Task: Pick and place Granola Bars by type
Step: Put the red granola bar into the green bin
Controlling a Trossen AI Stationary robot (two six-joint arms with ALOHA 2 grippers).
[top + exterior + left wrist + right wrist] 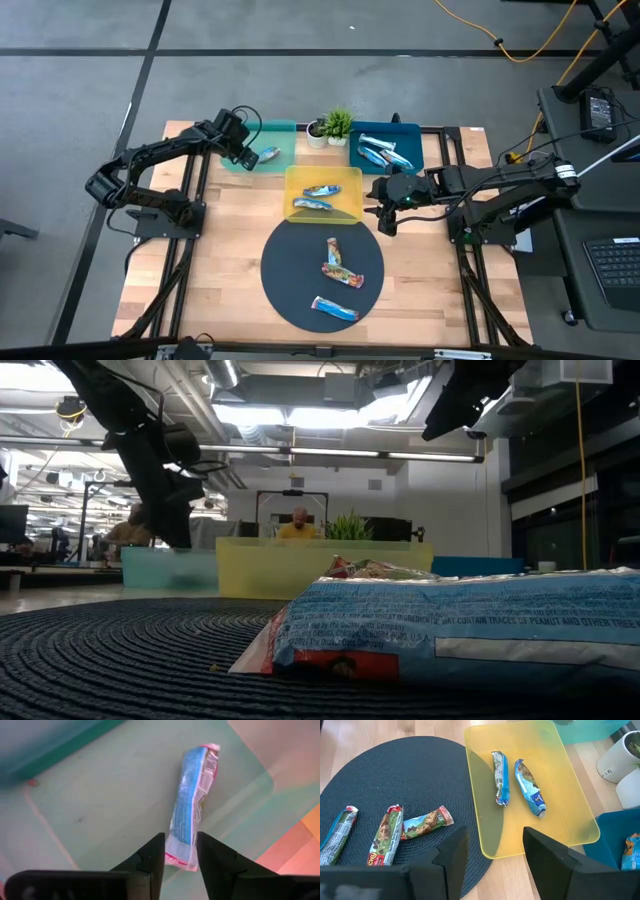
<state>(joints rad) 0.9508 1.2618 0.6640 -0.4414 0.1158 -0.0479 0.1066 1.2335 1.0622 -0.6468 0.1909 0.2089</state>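
Note:
Granola bars lie in four places. One blue bar (268, 154) (192, 805) lies flat in the teal tray (283, 135). Two lie in the yellow tray (300, 180) (570, 800), several in the blue tray (410, 135), and three (385, 832) on the dark round mat (290, 275). My left gripper (250, 152) (180, 852) is low over the teal tray, open by about the bar's width, a finger on each side of the bar's near end. My right gripper (383, 207) (495, 852) hovers open at the yellow tray's right edge. My left gripper has its two fingers (155, 857) on either side of the bar's near sealed end (179, 861), coming slanting from above along the bar's length. Whether they touch the wrapper I cannot tell. The bar lies flat on the tray floor.
A small green potted plant (337, 125) and a white pot (317, 133) stand between the teal and blue trays at the far edge. In the low view one bar (450, 625) fills the foreground on the mat. Bare wood lies left and right of the mat.

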